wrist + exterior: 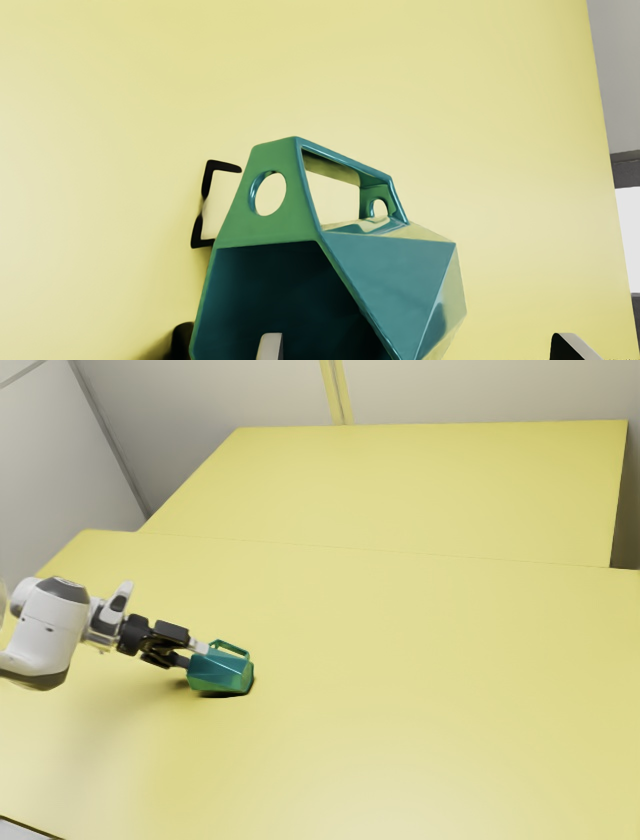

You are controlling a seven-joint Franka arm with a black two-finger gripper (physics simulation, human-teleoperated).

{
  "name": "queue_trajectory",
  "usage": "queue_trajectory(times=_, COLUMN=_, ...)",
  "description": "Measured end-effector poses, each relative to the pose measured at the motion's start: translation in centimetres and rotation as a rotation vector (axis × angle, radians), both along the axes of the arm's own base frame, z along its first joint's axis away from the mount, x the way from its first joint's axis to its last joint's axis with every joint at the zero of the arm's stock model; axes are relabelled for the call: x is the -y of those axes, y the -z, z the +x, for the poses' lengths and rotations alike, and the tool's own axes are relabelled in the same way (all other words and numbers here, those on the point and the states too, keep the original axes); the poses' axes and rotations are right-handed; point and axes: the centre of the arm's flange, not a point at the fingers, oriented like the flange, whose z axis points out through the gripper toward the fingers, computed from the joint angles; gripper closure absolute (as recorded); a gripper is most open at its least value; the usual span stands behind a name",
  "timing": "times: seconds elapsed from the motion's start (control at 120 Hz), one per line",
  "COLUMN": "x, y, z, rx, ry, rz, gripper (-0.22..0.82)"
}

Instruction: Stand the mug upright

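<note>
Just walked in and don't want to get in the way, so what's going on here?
A robot arm is working on a teal mug, which lies on its side on the table, mouth toward the gripper. The fingers stand open, one at the mug's mouth, the other out past its side, gripping nothing. The mug is not yet upright.

mug [390, 280], mouth toward parted jaws

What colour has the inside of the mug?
Very dark teal, almost black, inside the mug; best seen in the wrist view.
</note>
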Motion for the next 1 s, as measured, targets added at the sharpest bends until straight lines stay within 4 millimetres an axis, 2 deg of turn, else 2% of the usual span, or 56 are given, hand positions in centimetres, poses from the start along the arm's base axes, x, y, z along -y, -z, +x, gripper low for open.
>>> queue_trajectory(times=0.567, x=2.4, y=1.0, z=0.7, rx=0.018, ry=0.065, rz=-0.021, gripper=0.04)
queue_trajectory(times=0.658, x=2.6, y=1.0, z=0.7, rx=0.021, ry=0.067, rz=-0.025, gripper=0.09)
queue_trajectory(times=1.0, x=2.8, y=0.8, z=0.7, rx=0.034, ry=0.069, rz=-0.027, gripper=0.40)
